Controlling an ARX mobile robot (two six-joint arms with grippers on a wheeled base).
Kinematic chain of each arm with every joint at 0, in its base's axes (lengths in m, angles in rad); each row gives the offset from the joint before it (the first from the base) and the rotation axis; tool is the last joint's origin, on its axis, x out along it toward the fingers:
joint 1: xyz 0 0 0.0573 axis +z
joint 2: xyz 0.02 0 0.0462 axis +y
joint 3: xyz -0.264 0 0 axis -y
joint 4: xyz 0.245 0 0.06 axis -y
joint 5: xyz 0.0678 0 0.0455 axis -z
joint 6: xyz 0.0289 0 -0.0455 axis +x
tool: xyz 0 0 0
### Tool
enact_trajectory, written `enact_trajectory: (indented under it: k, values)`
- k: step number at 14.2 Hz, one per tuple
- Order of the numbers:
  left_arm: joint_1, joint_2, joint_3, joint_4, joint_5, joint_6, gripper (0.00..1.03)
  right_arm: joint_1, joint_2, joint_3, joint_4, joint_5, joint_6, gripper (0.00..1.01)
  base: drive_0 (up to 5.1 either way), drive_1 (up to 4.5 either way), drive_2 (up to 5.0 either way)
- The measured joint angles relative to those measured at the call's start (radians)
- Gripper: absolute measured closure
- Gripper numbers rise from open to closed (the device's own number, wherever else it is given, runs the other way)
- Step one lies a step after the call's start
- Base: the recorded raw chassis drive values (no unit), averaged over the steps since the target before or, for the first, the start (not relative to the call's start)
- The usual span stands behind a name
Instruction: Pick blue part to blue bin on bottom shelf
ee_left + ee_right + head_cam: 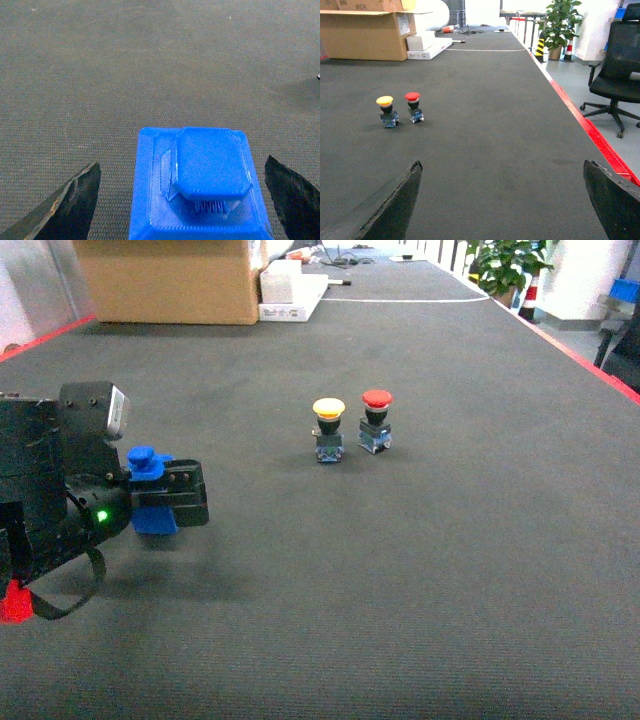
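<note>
— Where is our blue part (200, 187)?
— Low centre in the left wrist view, between the left gripper (182, 200) fingers, which stand wide, gaps either side, gripping nothing.
— And the right gripper (502, 200)?
— Wide open, empty; dark mat (495, 130) ahead with the yellow and red buttons at upper left, red edge (592, 140) at right.

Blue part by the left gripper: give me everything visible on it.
The blue part is matte blue plastic with fine layer lines: a squarish base and an octagonal cap raised on a short ribbed stem. It stands upright on the dark ribbed mat, left of the yellow and red buttons. The left gripper straddles it; in the wrist view both fingers stand clear of its sides, so nothing but the mat touches it.
</note>
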Motion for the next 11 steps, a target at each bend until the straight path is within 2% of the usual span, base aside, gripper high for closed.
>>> enact_trajectory:
  k: [1, 2, 4, 6, 8, 11]
  values:
    - [0.005, 0.009, 0.016, -0.016, 0.02, 0.003, 0.05, 0.0, 0.0, 0.0, 0.0, 0.0, 0.0, 0.03, 0.0, 0.0, 0.0]
    - [0.006, 0.009, 0.03, -0.043, 0.04, 0.001, 0.1, 0.0, 0.0, 0.0, 0.0, 0.0, 0.0, 0.03, 0.0, 0.0, 0.0]
    - [0.011, 0.009, 0.032, -0.05, 0.056, -0.001, 0.35, 0.0, 0.0, 0.0, 0.0, 0.0, 0.0, 0.03, 0.0, 0.0, 0.0]
    - [0.013, 0.009, 0.032, -0.05, 0.06, 0.0, 0.54, 0.0, 0.0, 0.0, 0.0, 0.0, 0.0, 0.03, 0.0, 0.0, 0.0]
    - [0.019, 0.003, 0.024, -0.047, 0.069, 0.005, 0.57, 0.0, 0.0, 0.0, 0.0, 0.0, 0.0, 0.03, 0.0, 0.0, 0.0]
    - [0.008, -0.084, -0.076, 0.0, 0.066, 0.006, 0.57, 0.0, 0.0, 0.0, 0.0, 0.0, 0.0, 0.03, 0.0, 0.0, 0.0]
